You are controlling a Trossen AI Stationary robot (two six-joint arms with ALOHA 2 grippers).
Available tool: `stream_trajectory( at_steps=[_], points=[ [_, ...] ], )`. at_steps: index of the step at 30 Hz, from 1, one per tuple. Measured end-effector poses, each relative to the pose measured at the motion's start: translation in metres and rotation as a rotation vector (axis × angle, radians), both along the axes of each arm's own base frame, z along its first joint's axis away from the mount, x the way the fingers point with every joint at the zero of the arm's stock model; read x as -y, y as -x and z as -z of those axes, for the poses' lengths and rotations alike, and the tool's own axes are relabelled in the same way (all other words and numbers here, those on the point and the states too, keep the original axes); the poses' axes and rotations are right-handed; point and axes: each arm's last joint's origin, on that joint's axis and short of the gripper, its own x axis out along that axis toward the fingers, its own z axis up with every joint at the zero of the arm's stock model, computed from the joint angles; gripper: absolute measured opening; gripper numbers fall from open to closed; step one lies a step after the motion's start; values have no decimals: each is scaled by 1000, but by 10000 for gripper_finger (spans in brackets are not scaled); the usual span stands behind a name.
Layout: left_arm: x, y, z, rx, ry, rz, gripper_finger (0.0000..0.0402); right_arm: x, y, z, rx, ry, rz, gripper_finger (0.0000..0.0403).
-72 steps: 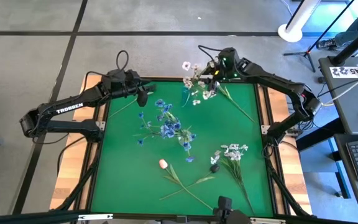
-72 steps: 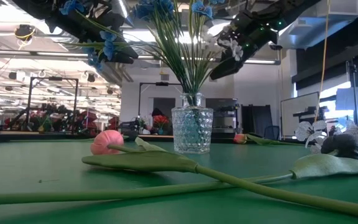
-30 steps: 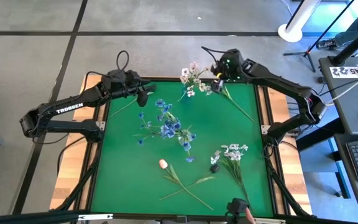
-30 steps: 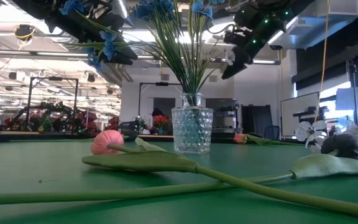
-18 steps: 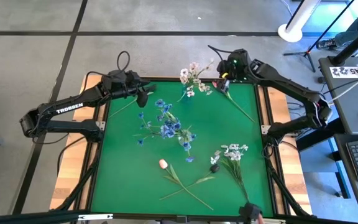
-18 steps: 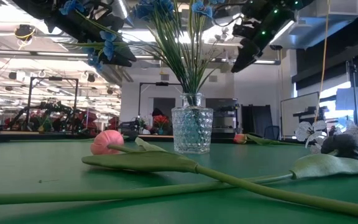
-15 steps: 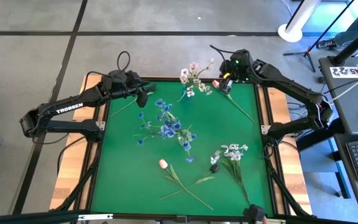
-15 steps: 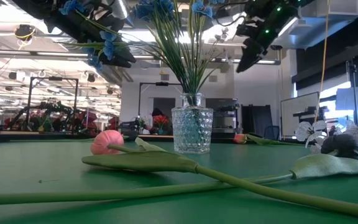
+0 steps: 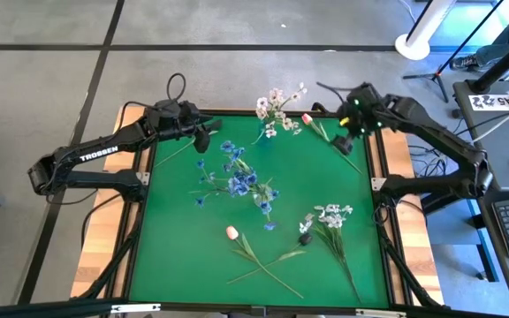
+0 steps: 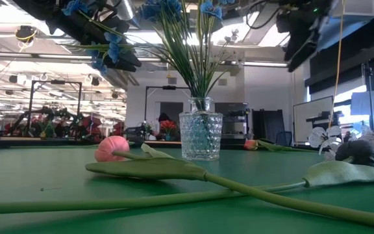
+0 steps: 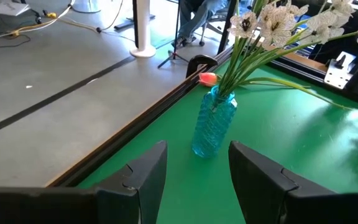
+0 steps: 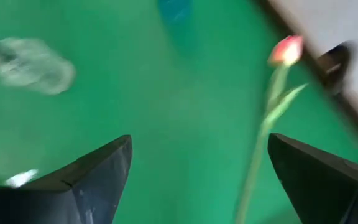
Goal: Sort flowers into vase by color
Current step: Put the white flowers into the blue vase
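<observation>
Bare green mat (image 9: 175, 238) left; blue flowers (image 9: 237, 181) block centre.

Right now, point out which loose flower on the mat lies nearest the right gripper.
The pink tulip at the far right edge; its stem runs just beside the open right gripper. The other loose flowers lie toward the near edge.

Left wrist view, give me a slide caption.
Open left gripper facing a blue vase of white flowers on the green table.

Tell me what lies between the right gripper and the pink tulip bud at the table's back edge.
Only bare green mat: in the right wrist view the open right gripper faces the pink tulip bud, whose stem runs down between the fingers.
</observation>
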Motion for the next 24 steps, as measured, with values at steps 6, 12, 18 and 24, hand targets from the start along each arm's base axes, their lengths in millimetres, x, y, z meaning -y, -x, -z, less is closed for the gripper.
stream_trajectory(
  at_steps=[6, 12, 18, 24],
  points=[
    [0, 0, 0, 0, 0, -1, 168, -47, 6, 18, -73, -191, 4, 374],
    [0, 0, 0, 10, 14, -8, 168, -92, 4, 45, -159, -314, 58, 374],
    [0, 0, 0, 14, 20, -11, 168, -131, 3, 72, -253, -417, 127, 374],
    [0, 0, 0, 15, 21, -11, 168, -164, 6, 96, -289, -518, 194, 374]
  ],
)
